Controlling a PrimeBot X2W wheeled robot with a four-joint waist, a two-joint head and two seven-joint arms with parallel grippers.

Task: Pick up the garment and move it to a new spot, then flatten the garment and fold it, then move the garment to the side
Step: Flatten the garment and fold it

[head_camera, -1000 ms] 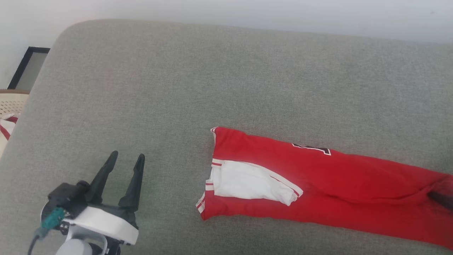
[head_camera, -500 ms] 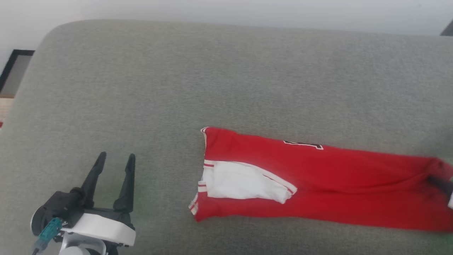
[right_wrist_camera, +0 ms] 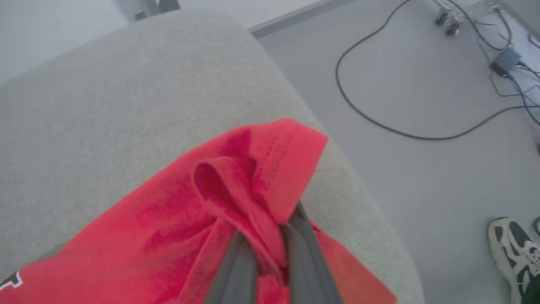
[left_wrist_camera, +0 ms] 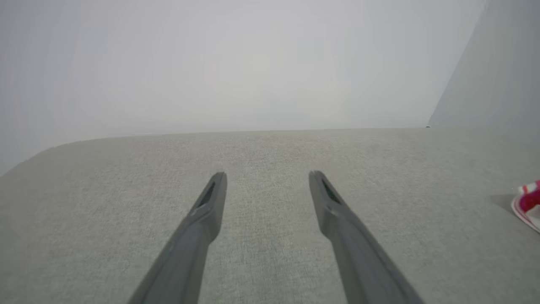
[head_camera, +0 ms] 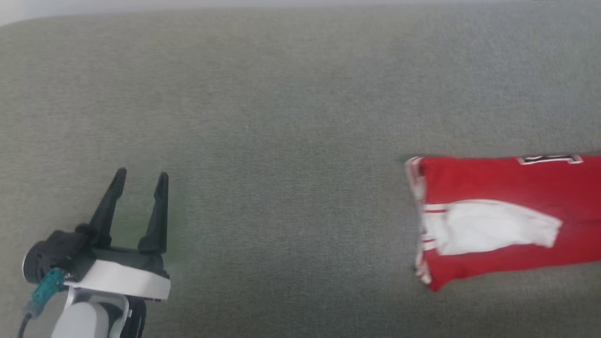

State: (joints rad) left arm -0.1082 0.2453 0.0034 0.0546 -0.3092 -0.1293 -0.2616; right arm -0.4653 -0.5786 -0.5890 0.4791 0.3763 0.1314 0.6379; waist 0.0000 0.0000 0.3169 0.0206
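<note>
The garment (head_camera: 507,216), red with a white sleeve end and striped trim, lies folded long at the right edge of the head view, running out of frame. Its emblem (head_camera: 549,159) peeks out along the top edge. In the right wrist view my right gripper (right_wrist_camera: 272,240) is shut on a bunched red hem of the garment (right_wrist_camera: 168,219), close to the cushion's rounded corner. My left gripper (head_camera: 142,174) hovers open at the lower left, far from the cloth, nothing between its fingers. In the left wrist view the left gripper (left_wrist_camera: 266,175) points across bare cushion, and the garment's striped corner (left_wrist_camera: 527,204) shows at the right.
A wide grey fabric cushion (head_camera: 281,117) carries everything. Beyond its rounded corner (right_wrist_camera: 371,202) lies grey floor with black cables (right_wrist_camera: 379,122). A person's shoe (right_wrist_camera: 510,249) stands on the floor at the lower right.
My right gripper has shut on the garment's far end, and the garment has slid to the right, away from the left gripper. The head camera has also shifted.
</note>
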